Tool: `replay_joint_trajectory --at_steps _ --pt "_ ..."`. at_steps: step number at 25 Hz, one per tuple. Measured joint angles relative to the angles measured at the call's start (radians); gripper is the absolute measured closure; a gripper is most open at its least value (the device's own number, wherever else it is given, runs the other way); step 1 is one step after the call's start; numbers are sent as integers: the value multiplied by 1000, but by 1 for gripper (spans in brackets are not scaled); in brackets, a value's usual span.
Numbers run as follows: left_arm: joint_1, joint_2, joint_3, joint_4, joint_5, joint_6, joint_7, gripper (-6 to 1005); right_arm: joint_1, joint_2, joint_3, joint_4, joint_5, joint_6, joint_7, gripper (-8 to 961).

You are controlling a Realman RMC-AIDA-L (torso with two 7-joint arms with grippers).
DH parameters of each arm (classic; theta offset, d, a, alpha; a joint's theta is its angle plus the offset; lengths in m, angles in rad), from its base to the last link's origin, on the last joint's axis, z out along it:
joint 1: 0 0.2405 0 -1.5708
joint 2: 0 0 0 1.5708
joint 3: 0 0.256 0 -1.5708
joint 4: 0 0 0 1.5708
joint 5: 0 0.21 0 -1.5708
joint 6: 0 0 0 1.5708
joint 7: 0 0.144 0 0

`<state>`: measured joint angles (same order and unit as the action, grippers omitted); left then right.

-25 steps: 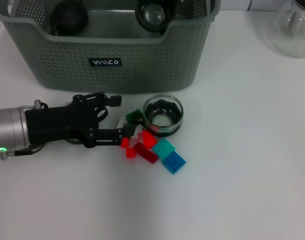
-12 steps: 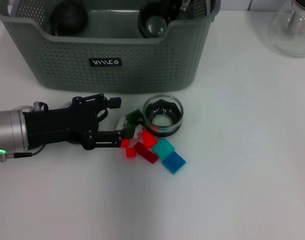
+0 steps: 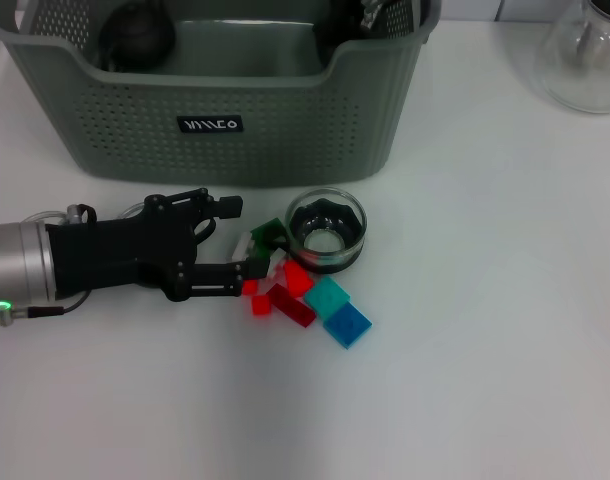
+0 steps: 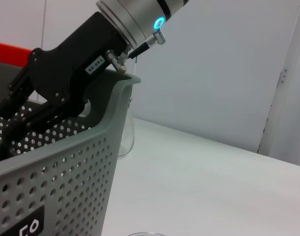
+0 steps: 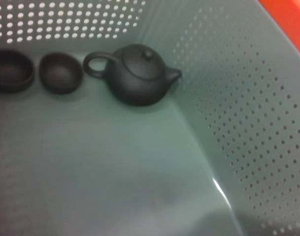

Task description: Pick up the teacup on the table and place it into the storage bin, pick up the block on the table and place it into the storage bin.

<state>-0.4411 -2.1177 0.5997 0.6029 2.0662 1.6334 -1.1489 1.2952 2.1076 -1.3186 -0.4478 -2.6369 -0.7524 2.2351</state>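
A clear glass teacup (image 3: 326,230) stands on the white table just in front of the storage bin (image 3: 210,125). Loose blocks lie beside it: a green block (image 3: 269,231), red blocks (image 3: 290,295), a teal block (image 3: 327,295) and a blue block (image 3: 347,324). My left gripper (image 3: 239,237) hangs above the table, open, its tips at the green block with a small white piece between them. My right gripper (image 3: 370,12) hangs inside the bin at its back right corner. In the left wrist view my right gripper (image 4: 13,112) reaches below the bin (image 4: 66,187) rim.
Inside the bin (image 5: 248,113) sit a dark teapot (image 5: 137,73) and two small dark cups (image 5: 60,73). A glass flask (image 3: 588,55) stands at the table's far right. Bare white table spreads right of and in front of the blocks.
The right arm has shifted right and back over the bin, and its round glassy part no longer shows. The left gripper has stayed by the green block.
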Motion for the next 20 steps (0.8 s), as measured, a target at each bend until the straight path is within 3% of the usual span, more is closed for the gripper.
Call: replay_joint_trajectory --at_steps 5,9,16,20 --pt "5 -1 0 0 0 0 0 142 -29 0 -3 -84 0 -9 26 461" --pt "7 -1 0 0 0 -2 0 142 -107 0 -7 -295 13 -65 54 382" --pt "9 3 -2 -3 0 -2 0 142 -372 -4 -91 -849 205 -194 73 257" --pt "9 6 -4 -9 1 -2 0 142 -546 -7 -124 -1101 360 -283 29 265"
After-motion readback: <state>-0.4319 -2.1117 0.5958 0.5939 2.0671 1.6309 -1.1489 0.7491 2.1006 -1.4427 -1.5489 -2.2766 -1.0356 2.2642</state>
